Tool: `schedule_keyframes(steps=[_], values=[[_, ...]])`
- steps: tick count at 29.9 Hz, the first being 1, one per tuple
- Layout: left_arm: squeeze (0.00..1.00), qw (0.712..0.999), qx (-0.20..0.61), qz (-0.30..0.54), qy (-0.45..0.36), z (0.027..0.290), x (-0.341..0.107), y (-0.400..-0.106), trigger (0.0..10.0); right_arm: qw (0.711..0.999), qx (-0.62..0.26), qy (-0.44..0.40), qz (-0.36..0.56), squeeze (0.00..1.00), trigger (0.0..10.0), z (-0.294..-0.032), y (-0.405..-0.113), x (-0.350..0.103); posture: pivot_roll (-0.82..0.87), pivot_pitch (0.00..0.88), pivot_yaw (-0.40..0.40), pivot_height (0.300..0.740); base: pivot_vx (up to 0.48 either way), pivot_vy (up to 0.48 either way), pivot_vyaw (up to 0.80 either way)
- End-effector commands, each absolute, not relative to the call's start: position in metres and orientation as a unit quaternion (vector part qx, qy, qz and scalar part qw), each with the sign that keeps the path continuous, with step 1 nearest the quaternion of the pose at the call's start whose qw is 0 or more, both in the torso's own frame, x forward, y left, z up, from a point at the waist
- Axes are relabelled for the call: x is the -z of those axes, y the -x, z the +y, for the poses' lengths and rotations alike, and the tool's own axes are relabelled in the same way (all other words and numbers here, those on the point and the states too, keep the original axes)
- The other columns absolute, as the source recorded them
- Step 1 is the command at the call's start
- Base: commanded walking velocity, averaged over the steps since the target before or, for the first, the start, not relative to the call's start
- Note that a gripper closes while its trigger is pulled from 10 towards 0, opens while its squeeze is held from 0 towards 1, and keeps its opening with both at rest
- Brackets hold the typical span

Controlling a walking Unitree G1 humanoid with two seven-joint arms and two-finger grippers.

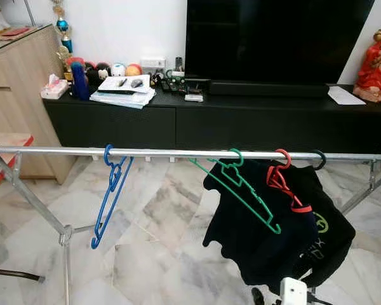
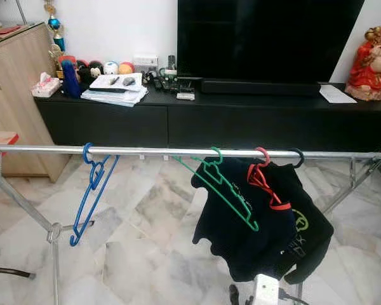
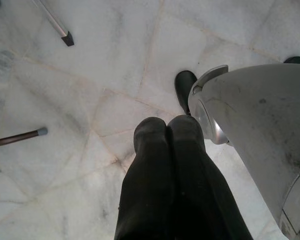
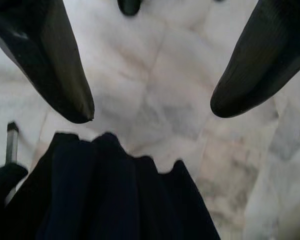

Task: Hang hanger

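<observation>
1. Four hangers hook over the rail (image 1: pixel 178 153), which runs left to right across the scene. The blue hanger (image 1: pixel 109 194) hangs bare at the left, well apart from the rest. The green hanger (image 1: pixel 241 190), the red hanger (image 1: pixel 281 181) and a black hook (image 1: pixel 318 159) crowd together at the right, with a dark shirt (image 1: pixel 267 241) draped below them.
2. No hanger is in either claw, so the hanging looks done already, or the next hanger is yet to be fetched.
3. The right gripper (image 4: pixel 152 112) has its fingers spread wide and holds nothing. It points down at the marble floor (image 4: pixel 160 75), just above the shirt's hem, so it lies below the right cluster and is the nearer arm to it.
4. The left gripper (image 3: pixel 169 127) has its fingers pressed together, empty, aimed at the floor beside the robot's foot (image 3: pixel 184 87).
5. Any hanger's hook must come down over the rail from above and from the near side.
</observation>
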State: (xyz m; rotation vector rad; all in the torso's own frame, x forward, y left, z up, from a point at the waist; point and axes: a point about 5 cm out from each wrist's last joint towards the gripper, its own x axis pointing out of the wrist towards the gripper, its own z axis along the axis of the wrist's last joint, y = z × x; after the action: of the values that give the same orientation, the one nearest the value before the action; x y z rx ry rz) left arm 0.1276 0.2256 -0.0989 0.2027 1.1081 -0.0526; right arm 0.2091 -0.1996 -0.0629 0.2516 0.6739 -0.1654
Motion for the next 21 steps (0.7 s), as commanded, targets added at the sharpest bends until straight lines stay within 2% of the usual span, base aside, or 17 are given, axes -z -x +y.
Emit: schedule_keyframes(steps=[1,4,9,16,21], values=[[0.00,0.840,0.040,0.535,-0.077,0.213,0.104,-0.119,10.0,0.957,0.083,-0.117,0.251,0.00,10.0,-0.209,-0.221,0.047,-0.07,0.000,-0.073,0.740,0.000,0.000,0.00],[0.00,0.838,0.032,0.539,-0.075,0.220,0.104,-0.114,10.0,0.972,0.099,-0.113,0.181,0.00,10.0,-0.220,-0.221,0.034,-0.08,0.000,-0.077,0.740,0.000,0.000,0.00],[0.00,0.835,0.031,0.545,-0.075,0.223,0.106,-0.105,10.0,0.978,0.111,-0.109,0.140,0.00,10.0,-0.231,-0.219,0.026,-0.10,0.000,-0.070,0.740,0.000,0.000,0.00],[0.00,0.837,0.037,0.542,-0.067,0.205,0.109,-0.107,10.0,0.985,0.109,-0.101,0.084,0.00,10.0,-0.240,-0.218,0.010,-0.10,0.000,-0.074,0.740,0.000,0.000,0.00],[0.00,0.846,0.039,0.529,-0.057,0.183,0.107,-0.125,10.0,0.993,0.080,-0.078,0.035,0.00,10.0,-0.239,-0.226,-0.012,-0.10,0.000,-0.075,0.740,0.000,0.000,0.00]])
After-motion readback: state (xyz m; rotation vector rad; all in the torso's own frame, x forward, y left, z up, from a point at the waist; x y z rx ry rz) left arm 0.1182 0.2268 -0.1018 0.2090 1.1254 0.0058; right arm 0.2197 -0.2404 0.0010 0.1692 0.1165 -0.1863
